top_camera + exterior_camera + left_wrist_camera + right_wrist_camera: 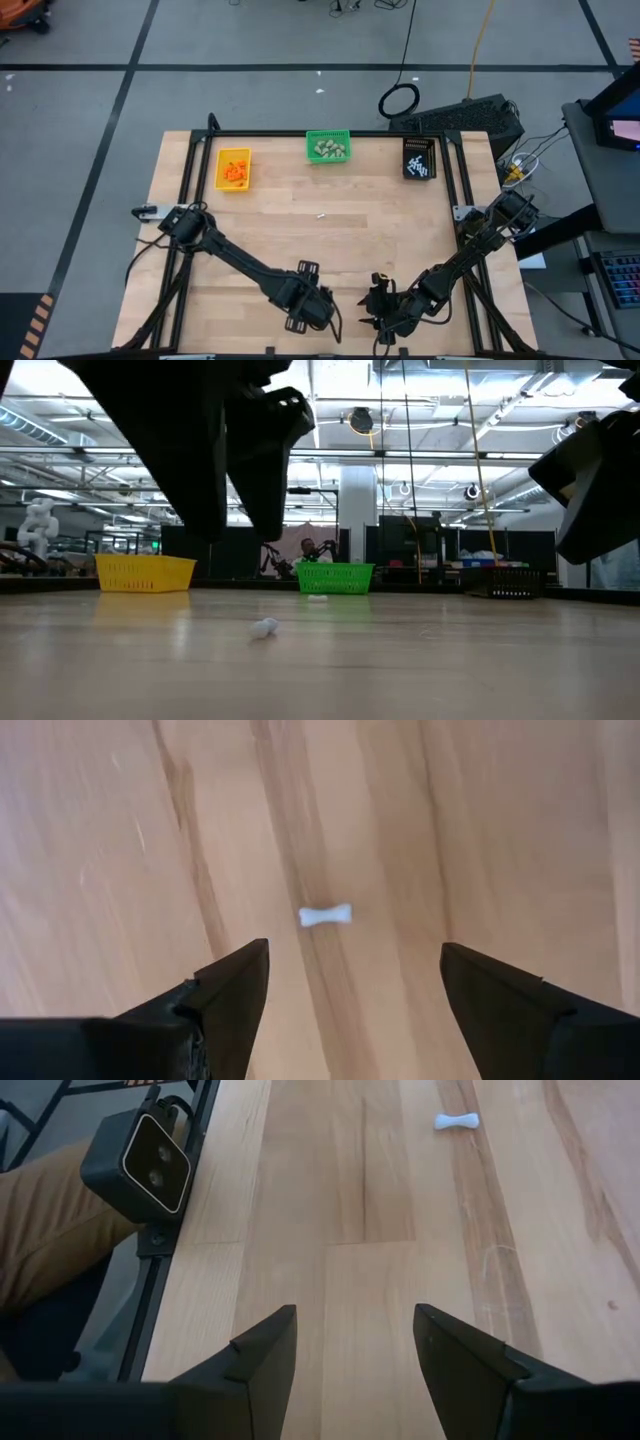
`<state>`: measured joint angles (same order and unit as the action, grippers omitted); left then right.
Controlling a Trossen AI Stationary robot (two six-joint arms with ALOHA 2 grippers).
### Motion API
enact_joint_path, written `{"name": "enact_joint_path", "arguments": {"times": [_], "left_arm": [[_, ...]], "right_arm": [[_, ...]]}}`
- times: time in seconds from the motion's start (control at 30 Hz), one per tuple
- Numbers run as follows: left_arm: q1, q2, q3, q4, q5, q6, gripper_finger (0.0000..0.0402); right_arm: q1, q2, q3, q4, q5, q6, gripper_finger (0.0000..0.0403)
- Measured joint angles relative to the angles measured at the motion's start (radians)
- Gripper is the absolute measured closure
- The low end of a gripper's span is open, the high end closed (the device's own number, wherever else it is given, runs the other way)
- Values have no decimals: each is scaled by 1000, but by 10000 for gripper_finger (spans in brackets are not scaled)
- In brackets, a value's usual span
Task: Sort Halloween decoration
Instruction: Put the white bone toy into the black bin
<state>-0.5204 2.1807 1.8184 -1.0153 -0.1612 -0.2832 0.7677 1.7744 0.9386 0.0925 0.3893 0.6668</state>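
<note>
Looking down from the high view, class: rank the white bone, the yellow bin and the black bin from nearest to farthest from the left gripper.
1. White bone: on bare table ahead of the left gripper, mid-table.
2. Yellow bin: back edge, left side.
3. Black bin: back edge, right side, across the table.

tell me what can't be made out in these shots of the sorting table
- Black bin contents: high view, white bits too small to count or tell apart.
- Orange pieces in the yellow bin: high view, merged into one blob; low view, hidden by the bin wall.
- Left claw: low view, upper part cut off by the top edge.
- White bone-shaped piece: low view, blurred lump, shape unreadable.
- Green bin contents: low view, hidden behind its wall.
</note>
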Motion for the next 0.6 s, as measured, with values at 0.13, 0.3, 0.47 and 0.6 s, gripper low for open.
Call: {"name": "enact_joint_path", "arguments": {"times": [0.13,0.3,0.47,0.6], "left_arm": [[3,0,-15,25,0,-7,111],[13,-2,-37,78,4,-25,111],[26,-1,-70,123,23,-33,111],[32,-1,-101,129,34,-41,111]], "right_arm": [[0,0,0,0,-1,1,213],[0,0,0,0,-1,2,213],[0,0,0,0,-2,2,213],[0,0,0,0,-2,2,213]]}}
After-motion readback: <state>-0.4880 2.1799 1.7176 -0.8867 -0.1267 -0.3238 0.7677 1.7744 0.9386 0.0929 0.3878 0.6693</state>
